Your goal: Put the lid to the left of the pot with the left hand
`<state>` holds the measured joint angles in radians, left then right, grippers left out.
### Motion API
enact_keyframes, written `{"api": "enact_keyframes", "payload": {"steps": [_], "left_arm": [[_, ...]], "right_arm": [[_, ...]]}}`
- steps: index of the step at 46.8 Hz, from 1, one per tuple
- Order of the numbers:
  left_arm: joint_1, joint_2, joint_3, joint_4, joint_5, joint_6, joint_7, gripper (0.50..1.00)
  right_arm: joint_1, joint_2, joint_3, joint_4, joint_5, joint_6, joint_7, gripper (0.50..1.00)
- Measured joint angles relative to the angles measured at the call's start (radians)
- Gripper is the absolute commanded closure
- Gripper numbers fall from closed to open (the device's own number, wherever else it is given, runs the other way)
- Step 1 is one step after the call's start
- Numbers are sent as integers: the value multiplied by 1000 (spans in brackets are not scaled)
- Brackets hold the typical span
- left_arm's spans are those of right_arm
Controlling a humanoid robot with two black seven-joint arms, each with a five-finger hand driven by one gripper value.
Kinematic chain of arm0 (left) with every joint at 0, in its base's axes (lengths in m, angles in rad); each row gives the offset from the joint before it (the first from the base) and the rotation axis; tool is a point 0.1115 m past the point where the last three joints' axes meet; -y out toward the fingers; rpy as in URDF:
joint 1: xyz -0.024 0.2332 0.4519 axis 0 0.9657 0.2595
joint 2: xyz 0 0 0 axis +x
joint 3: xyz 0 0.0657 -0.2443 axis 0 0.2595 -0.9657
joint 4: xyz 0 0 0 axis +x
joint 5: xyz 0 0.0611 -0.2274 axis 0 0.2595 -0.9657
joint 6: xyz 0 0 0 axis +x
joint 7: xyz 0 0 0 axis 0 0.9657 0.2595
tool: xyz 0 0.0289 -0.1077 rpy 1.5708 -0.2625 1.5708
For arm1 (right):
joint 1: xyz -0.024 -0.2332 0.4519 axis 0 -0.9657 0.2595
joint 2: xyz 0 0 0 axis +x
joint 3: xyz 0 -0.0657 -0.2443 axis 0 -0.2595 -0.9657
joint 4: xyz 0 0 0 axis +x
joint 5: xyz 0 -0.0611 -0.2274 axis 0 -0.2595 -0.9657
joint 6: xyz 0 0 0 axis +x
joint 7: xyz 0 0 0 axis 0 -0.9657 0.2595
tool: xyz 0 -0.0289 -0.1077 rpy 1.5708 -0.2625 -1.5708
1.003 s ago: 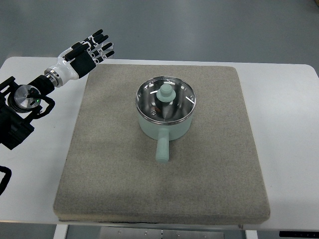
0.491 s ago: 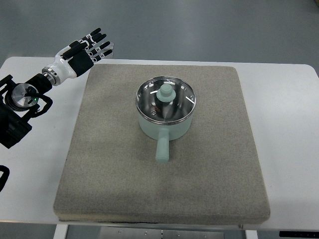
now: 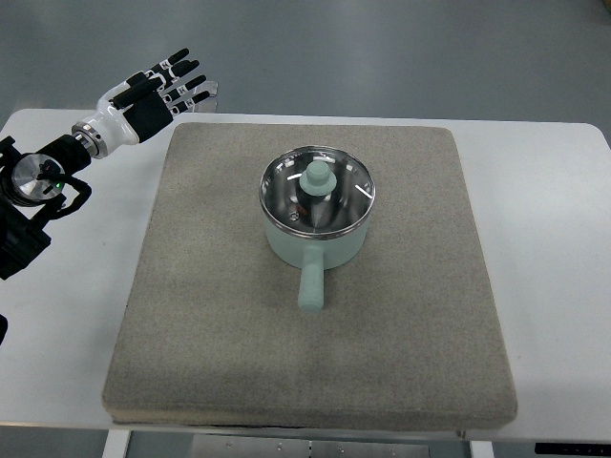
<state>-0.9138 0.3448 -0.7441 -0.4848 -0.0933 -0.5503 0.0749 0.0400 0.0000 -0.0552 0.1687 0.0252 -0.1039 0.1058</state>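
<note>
Grey felt mat covers the white table; mint pot sits mid-frame, glass lid on it, leaving bare mat leftward for placement; left hand hovers upper left, fingers spread, empty

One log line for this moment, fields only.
left hand: open, empty, over table's far-left corner | lid: on pot | mat: left of pot bare | right arm: unseen

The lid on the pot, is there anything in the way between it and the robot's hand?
No, nothing visible. The left hand hovers open at the far left corner of the grey mat, and only bare mat lies between it and the lid, which sits on the pot. The spot left of the pot is bare mat too.
</note>
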Motion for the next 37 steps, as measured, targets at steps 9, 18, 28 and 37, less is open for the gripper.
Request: {"api": "enact_keyframes", "payload": {"steps": [9, 18, 28, 37], "left_arm": [[-13, 21, 0, -2, 126, -16, -63, 506], [-35, 20, 0, -19, 390, -23, -165, 506], [-56, 69, 1, -118, 562, -23, -199, 506], [-80, 144, 2, -248, 748, -23, -201, 504]], "right_arm": [[0, 0, 0, 0, -1, 0, 0, 579], [0, 0, 0, 0, -1, 0, 0, 579], [0, 0, 0, 0, -1, 0, 0, 579], [0, 0, 0, 0, -1, 0, 0, 579]]}}
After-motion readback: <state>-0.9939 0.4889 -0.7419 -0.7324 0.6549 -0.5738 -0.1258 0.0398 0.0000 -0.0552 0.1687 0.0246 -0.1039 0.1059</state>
